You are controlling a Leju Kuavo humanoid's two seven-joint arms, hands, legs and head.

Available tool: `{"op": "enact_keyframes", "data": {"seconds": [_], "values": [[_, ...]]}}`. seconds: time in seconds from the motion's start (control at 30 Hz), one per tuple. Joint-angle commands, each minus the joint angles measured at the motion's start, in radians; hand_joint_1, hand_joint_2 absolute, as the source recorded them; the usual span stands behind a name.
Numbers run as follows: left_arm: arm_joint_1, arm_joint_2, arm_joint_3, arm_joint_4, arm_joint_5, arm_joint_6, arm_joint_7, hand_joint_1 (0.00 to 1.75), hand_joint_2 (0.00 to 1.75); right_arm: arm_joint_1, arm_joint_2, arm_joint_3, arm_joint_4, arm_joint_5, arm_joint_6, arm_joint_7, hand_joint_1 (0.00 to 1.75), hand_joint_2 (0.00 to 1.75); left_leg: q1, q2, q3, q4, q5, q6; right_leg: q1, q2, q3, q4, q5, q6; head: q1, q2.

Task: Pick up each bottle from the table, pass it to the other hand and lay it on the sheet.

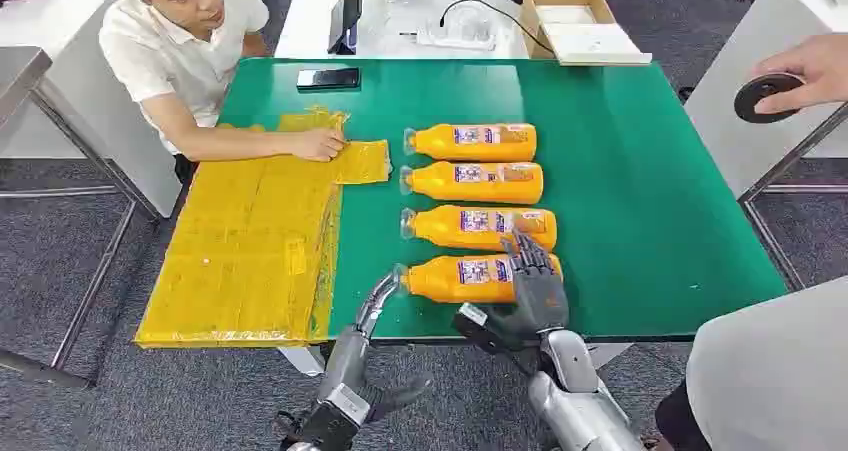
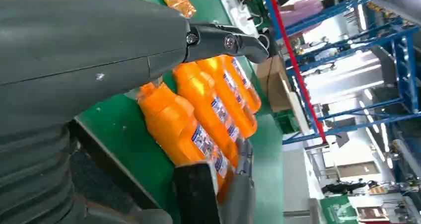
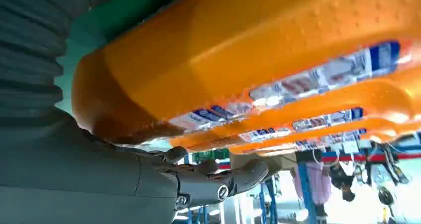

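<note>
The right hand (image 1: pixel 532 289) lies over the base end of the nearest orange bottle (image 1: pixel 462 278), fingers draped across it; whether they grip cannot be told. The left hand (image 1: pixel 378 301) reaches toward that bottle's cap, fingers extended and empty. Three more orange bottles (image 1: pixel 470 183) lie in a row beyond, labels blue and white, their print unreadable. At far left a person's hand (image 1: pixel 318 144) rests on the yellow sheet (image 1: pixel 250 241) on the green table (image 1: pixel 640 211).
</note>
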Motion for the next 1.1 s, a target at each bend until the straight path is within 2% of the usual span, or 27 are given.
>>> {"op": "enact_keyframes", "data": {"seconds": [0.03, 0.07, 0.33, 0.73, 0.8, 0.83, 0.87, 0.9, 1.0, 1.03, 1.07, 1.1], "values": [[-0.009, 0.020, 0.010, -0.007, -0.010, -0.003, 0.012, 0.00, 1.75, -0.103, 0.002, 0.085, 0.202, 0.053, 0.228, 0.079, 1.66, 1.75, 0.001, 0.002, 0.004, -0.001, -0.001, -0.001, 0.001, 0.001, 0.004, -0.001, 0.000, -0.001, 0.000, 0.000], [-0.009, 0.019, 0.012, -0.008, -0.013, -0.003, 0.013, 0.00, 1.75, -0.107, 0.000, 0.094, 0.208, 0.059, 0.246, 0.082, 1.75, 1.75, 0.001, 0.003, 0.006, -0.001, -0.001, -0.002, 0.001, 0.001, 0.005, -0.001, -0.001, -0.002, 0.000, 0.000], [-0.012, 0.001, 0.028, -0.012, -0.030, -0.004, 0.018, 0.00, 1.75, -0.137, 0.003, 0.108, 0.246, 0.041, 0.354, 0.067, 1.75, 1.75, 0.001, 0.002, 0.016, -0.001, -0.001, -0.002, 0.001, -0.001, 0.013, -0.003, 0.000, -0.002, 0.000, 0.000], [-0.016, 0.011, 0.048, -0.027, -0.036, -0.006, 0.012, 0.00, 1.75, -0.121, 0.018, 0.094, 0.256, -0.026, 0.386, -0.003, 1.75, 1.75, 0.001, 0.006, 0.023, -0.001, -0.001, -0.002, 0.002, 0.003, 0.020, -0.003, 0.001, -0.003, 0.000, 0.000], [-0.006, 0.006, 0.072, -0.043, -0.018, -0.001, 0.015, 0.00, 1.75, -0.104, 0.027, 0.063, 0.237, -0.084, 0.372, -0.063, 1.75, 1.75, 0.002, 0.005, 0.023, -0.002, 0.000, -0.003, 0.003, 0.002, 0.020, -0.004, 0.001, -0.003, 0.000, 0.000], [0.017, -0.016, 0.119, -0.070, 0.074, -0.034, 0.026, 0.00, 1.75, -0.074, 0.046, 0.001, 0.196, -0.195, 0.367, -0.157, 1.75, 1.75, 0.002, 0.006, 0.024, -0.001, -0.001, -0.002, 0.003, 0.003, 0.021, -0.003, 0.001, -0.003, 0.000, 0.000], [0.023, -0.020, 0.131, -0.081, 0.097, -0.037, 0.032, 0.00, 1.75, -0.064, 0.050, -0.001, 0.178, -0.218, 0.372, -0.176, 1.75, 1.75, 0.002, 0.006, 0.023, -0.002, 0.000, -0.003, 0.003, 0.002, 0.020, -0.004, 0.001, -0.004, 0.000, 0.000], [0.030, -0.021, 0.160, -0.098, 0.195, -0.063, 0.066, 0.00, 1.75, -0.026, 0.069, -0.041, 0.107, -0.307, 0.365, -0.242, 1.75, 1.75, 0.002, 0.006, 0.023, -0.002, -0.001, -0.003, 0.003, 0.003, 0.020, -0.004, 0.001, -0.004, 0.000, 0.000], [0.026, -0.011, 0.161, -0.100, 0.205, -0.065, 0.068, 0.00, 1.75, -0.010, 0.070, -0.026, 0.067, -0.315, 0.370, -0.221, 1.75, 1.75, 0.003, 0.010, 0.024, -0.002, -0.003, -0.004, 0.004, 0.008, 0.020, -0.004, 0.002, -0.005, 0.000, 0.000], [0.032, -0.020, 0.179, -0.099, 0.253, -0.074, 0.082, 0.00, 1.75, 0.001, 0.075, -0.038, 0.038, -0.351, 0.378, -0.236, 1.75, 1.75, 0.002, 0.011, 0.024, -0.001, -0.003, -0.004, 0.003, 0.009, 0.020, -0.003, 0.001, -0.005, 0.000, 0.000], [0.042, -0.034, 0.211, -0.108, 0.333, -0.072, 0.101, 0.00, 1.75, 0.035, 0.095, -0.074, -0.038, -0.447, 0.376, -0.310, 1.75, 1.75, 0.002, 0.011, 0.025, -0.001, -0.003, -0.004, 0.004, 0.009, 0.020, -0.003, 0.001, -0.005, 0.000, 0.000], [0.046, -0.025, 0.214, -0.118, 0.378, -0.055, 0.105, 0.00, 1.75, 0.071, 0.104, -0.066, -0.120, -0.506, 0.387, -0.318, 1.75, 1.75, 0.003, 0.010, 0.023, -0.002, -0.003, -0.004, 0.004, 0.008, 0.019, -0.003, 0.001, -0.006, 0.000, 0.000]]}}
